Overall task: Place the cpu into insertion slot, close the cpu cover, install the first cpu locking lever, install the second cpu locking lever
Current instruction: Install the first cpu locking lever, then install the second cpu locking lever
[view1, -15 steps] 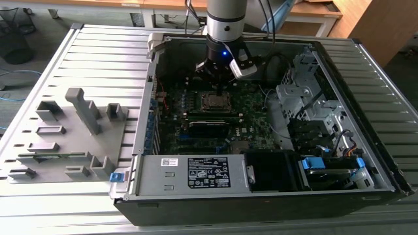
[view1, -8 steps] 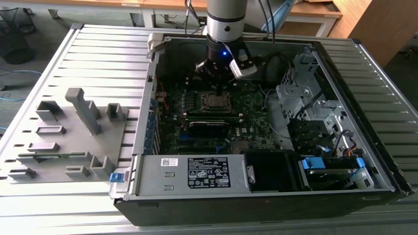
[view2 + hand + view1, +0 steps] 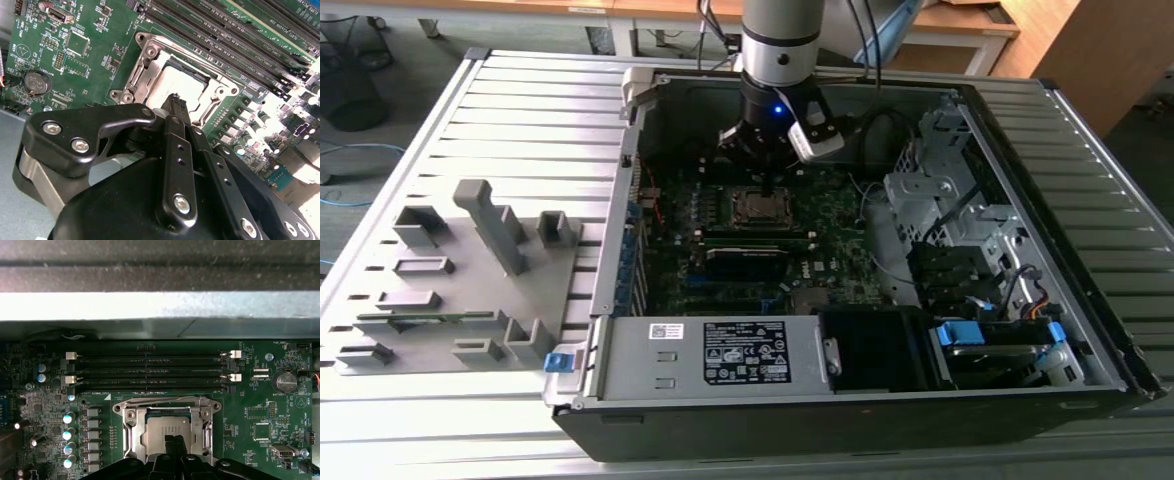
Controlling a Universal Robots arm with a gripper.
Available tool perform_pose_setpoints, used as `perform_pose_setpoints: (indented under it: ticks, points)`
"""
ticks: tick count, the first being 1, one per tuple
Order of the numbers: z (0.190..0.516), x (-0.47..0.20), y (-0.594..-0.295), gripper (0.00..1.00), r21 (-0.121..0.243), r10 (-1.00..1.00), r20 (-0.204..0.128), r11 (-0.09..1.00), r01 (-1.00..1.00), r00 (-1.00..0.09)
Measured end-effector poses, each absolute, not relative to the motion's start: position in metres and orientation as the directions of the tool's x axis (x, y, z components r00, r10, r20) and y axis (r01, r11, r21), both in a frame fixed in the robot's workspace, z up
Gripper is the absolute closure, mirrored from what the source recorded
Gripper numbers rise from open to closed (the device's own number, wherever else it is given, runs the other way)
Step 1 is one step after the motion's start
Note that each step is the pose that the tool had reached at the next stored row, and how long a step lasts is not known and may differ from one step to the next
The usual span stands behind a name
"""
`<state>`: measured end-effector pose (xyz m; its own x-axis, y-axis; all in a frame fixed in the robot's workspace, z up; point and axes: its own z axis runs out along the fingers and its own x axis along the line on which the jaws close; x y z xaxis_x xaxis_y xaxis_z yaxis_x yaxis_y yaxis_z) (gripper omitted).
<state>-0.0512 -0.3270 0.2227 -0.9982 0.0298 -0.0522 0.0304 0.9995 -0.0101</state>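
Note:
The cpu (image 3: 167, 426), a dull silver square, lies in the insertion slot (image 3: 761, 207) on the green motherboard (image 3: 75, 65). The cpu cover (image 3: 131, 432), a silver frame with a square window, lies flat around it. The cover's frame (image 3: 145, 65) and the cpu's top (image 3: 175, 82) show in the second wrist view too. My gripper (image 3: 175, 100) hangs straight over the socket with its black fingers (image 3: 179, 135) pressed together and nothing between them. Their tips (image 3: 172, 442) sit over the cpu's edge. In the exterior view the gripper (image 3: 766, 183) reaches down into the open computer case.
Long black memory slots (image 3: 150, 372) run beside the socket, with the case wall (image 3: 160, 305) behind them. A power supply (image 3: 720, 352) lies along the case's near side and drive cages (image 3: 947, 200) at the exterior view's right. A grey fixture tray (image 3: 454, 270) sits outside, at its left.

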Motion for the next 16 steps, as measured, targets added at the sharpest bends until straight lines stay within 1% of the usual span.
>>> perform_pose_setpoints:
  ticks: [16]
  points:
    - [0.2227, -0.0512, -0.3282, 0.89, -0.011, 0.03, -0.052, 0.999, 0.03, -0.998]
